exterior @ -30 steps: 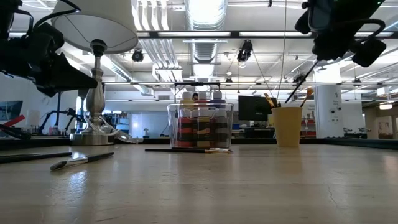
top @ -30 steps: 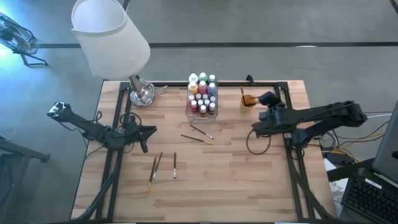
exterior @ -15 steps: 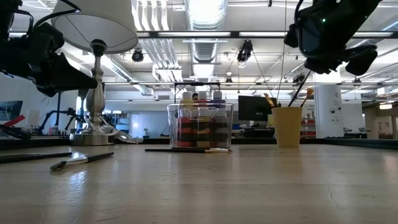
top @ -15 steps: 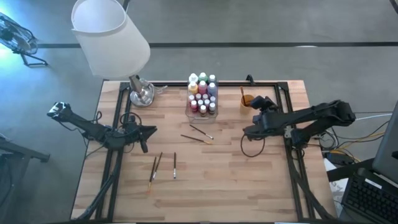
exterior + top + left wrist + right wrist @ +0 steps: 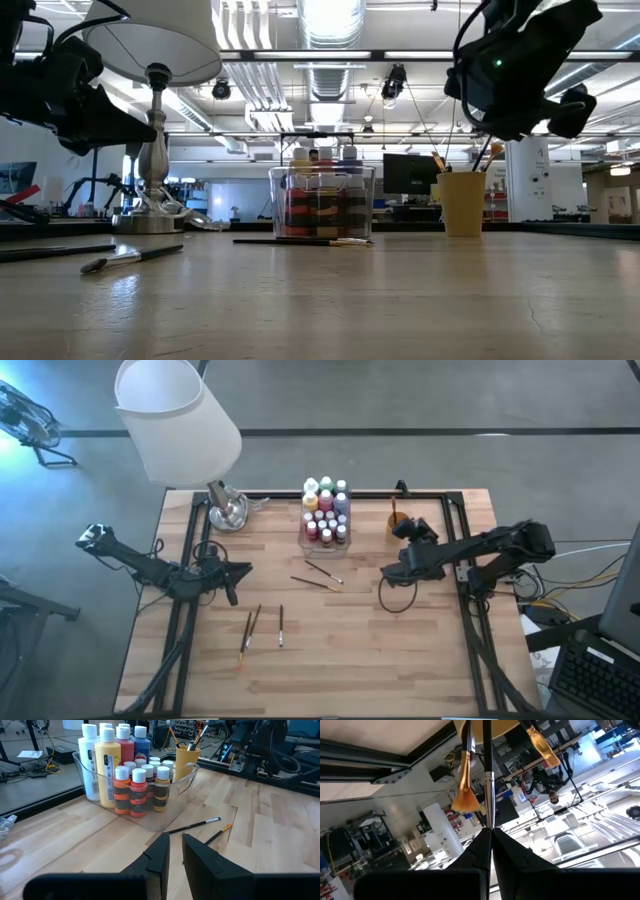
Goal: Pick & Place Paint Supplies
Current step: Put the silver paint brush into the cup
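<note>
My right gripper (image 5: 490, 831) hangs above the small orange cup (image 5: 398, 520) at the table's far right, shut on a thin dark paintbrush (image 5: 484, 152). Other brushes stand in the cup (image 5: 462, 203). Paint bottles with white caps (image 5: 326, 510) stand in a clear box (image 5: 177, 775) at the far middle. Two brushes (image 5: 318, 575) lie on the table near the box, and three more (image 5: 258, 628) lie nearer the front. My left gripper (image 5: 176, 851) hovers at the table's left, open by a narrow gap with nothing in it. My right gripper pinches the thin brush near one end (image 5: 490, 820) between its two shut fingers, at their free ends. The brush runs on past the fingertips, its silver ferrule (image 5: 489, 784) a little beyond them. It slants down from the fingers, and its lower end is at the cup's mouth (image 5: 472, 170).
A lamp with a white shade (image 5: 175, 420) stands on a metal base (image 5: 228, 512) at the far left corner. A black frame (image 5: 470, 610) runs along the table's edges. Bare wood (image 5: 360, 650) lies between the loose brushes and the front edge.
My right gripper has sunk and gone toward the table's left, rolling a little, with the brush still pinched. The brush has come down with it toward the cup and now stands steeper.
</note>
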`<state>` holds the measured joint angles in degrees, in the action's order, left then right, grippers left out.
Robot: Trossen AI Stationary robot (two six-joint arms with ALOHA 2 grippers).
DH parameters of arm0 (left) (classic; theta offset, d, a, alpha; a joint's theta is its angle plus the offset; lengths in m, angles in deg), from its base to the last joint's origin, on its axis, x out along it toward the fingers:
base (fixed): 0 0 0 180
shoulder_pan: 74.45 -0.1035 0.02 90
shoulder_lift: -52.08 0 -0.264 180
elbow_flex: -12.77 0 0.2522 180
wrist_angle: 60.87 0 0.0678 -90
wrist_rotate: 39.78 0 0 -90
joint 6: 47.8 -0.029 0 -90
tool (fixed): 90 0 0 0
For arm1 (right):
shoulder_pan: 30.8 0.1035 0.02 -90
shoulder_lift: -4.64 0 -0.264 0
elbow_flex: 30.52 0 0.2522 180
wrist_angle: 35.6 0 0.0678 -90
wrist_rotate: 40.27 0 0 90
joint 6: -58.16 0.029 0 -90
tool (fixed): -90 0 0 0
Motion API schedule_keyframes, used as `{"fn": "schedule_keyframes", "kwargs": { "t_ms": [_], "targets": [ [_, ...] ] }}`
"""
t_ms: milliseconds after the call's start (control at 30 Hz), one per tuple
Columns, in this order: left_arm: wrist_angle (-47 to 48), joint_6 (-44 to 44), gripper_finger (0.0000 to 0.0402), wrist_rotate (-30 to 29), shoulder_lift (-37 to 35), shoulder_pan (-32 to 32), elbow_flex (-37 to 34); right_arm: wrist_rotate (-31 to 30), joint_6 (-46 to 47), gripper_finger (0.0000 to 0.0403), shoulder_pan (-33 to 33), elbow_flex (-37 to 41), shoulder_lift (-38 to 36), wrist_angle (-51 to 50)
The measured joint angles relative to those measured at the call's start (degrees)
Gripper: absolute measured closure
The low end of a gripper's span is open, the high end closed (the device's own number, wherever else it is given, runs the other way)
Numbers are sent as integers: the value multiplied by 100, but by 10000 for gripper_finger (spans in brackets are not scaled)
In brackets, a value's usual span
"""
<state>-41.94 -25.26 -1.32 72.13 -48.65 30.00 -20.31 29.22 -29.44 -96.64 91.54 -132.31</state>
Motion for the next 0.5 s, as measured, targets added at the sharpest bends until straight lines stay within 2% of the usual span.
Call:
{"fn": "schedule_keyframes", "kwargs": {
  "t_ms": [500],
  "targets": [
    [0,0,344,1,2,0,0,-46,105,391,-30,-13,278,120]
  ]
}}
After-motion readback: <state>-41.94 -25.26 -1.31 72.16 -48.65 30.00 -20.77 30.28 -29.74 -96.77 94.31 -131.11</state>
